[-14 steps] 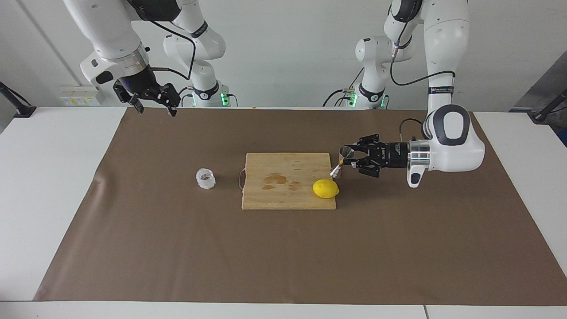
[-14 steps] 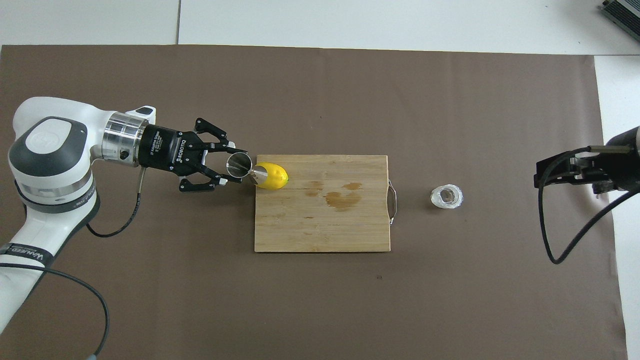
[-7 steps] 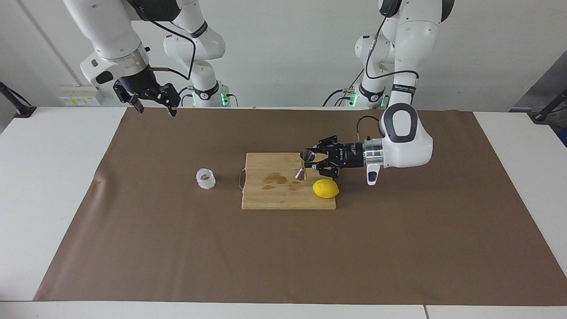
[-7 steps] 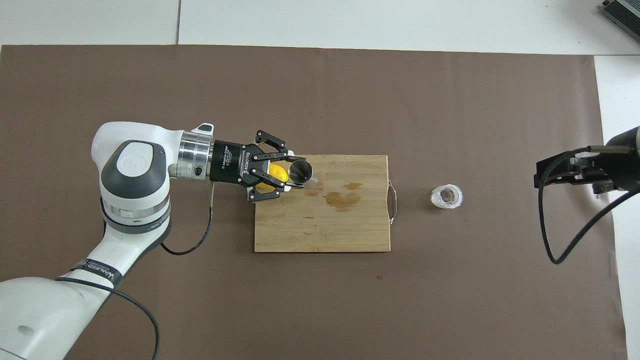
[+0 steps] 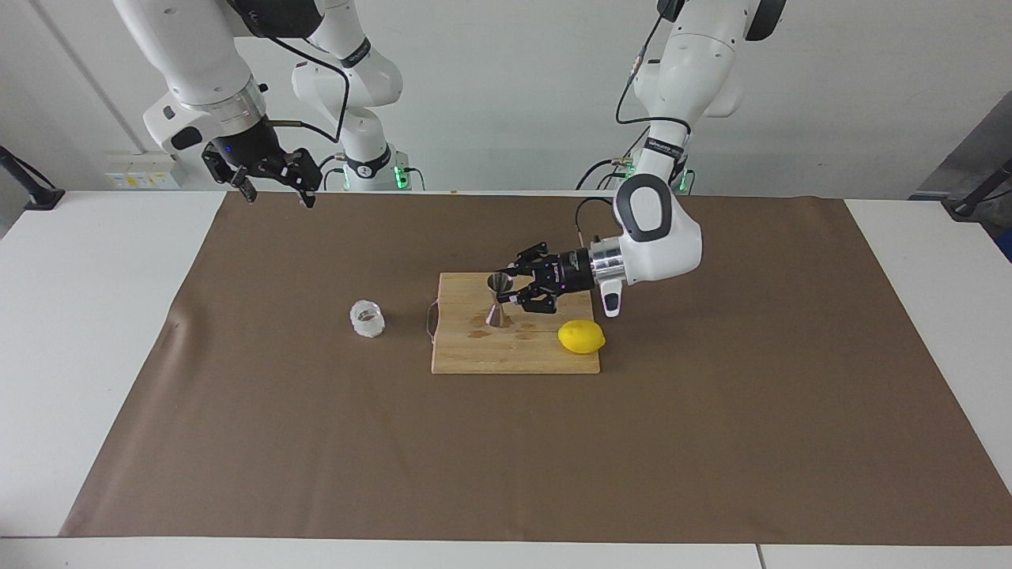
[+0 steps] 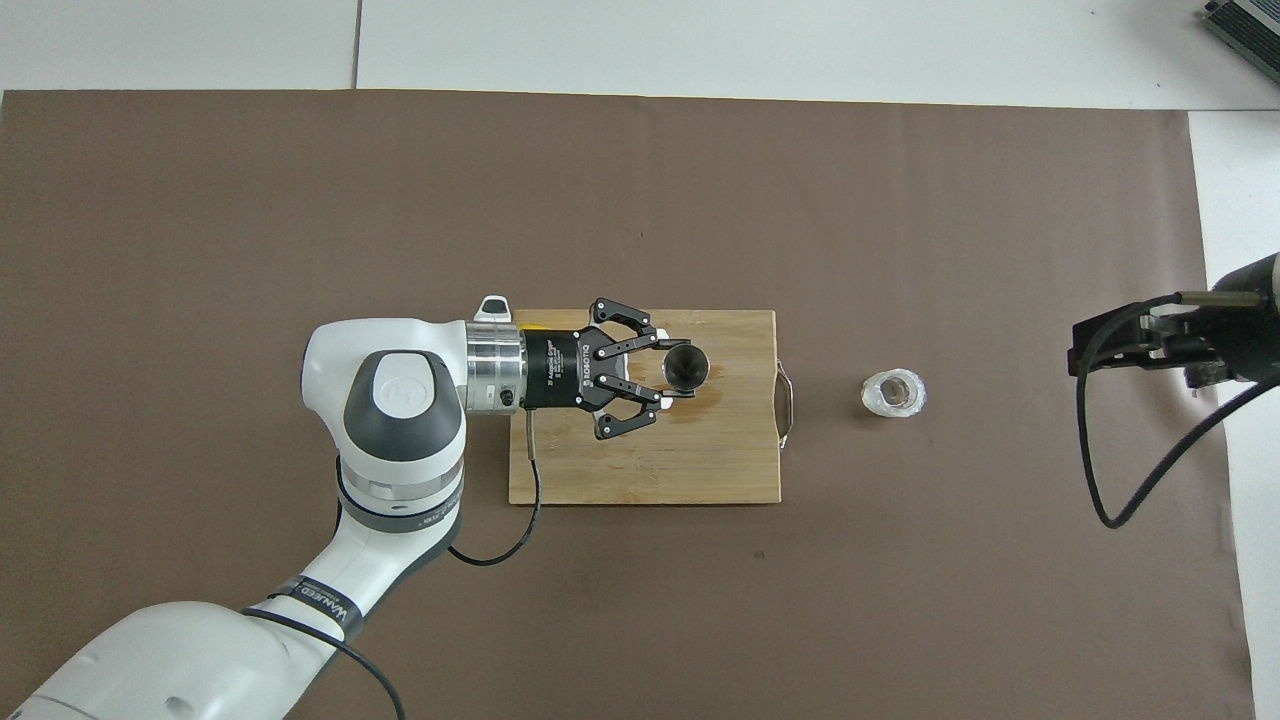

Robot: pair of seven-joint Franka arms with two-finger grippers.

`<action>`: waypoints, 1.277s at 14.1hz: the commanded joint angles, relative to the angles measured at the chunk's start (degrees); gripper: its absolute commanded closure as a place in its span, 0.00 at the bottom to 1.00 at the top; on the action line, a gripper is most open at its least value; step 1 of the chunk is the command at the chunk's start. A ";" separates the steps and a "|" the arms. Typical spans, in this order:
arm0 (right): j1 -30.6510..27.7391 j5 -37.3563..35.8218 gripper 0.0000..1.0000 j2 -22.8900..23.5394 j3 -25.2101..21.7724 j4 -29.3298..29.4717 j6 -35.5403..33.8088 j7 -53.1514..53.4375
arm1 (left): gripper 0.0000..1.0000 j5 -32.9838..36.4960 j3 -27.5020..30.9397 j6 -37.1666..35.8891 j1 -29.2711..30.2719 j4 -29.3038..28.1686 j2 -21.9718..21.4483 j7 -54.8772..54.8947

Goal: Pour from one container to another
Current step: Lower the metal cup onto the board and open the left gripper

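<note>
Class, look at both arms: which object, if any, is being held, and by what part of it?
The left gripper holds the steel jigger by its upper cup, upright over the cutting board. The right gripper waits open, holding nothing. The glass tumbler stands unheld.

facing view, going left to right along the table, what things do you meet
right gripper, waiting open up at the robots' edge → clear faceted glass → cutting board → steel jigger held over the board by the left gripper → lemon
</note>
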 commanded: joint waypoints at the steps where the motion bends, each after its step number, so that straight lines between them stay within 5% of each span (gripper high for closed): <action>1: -0.98 0.89 0.00 -0.96 0.32 -0.67 -0.31 -1.40 | 1.00 -3.98 0.97 3.29 -2.27 -2.40 -0.84 3.75; 18: -0.98 0.98 0.00 -0.96 0.32 -0.67 -0.31 -1.40 | 1.00 -6.54 0.97 8.83 -6.05 -3.99 -0.40 4.72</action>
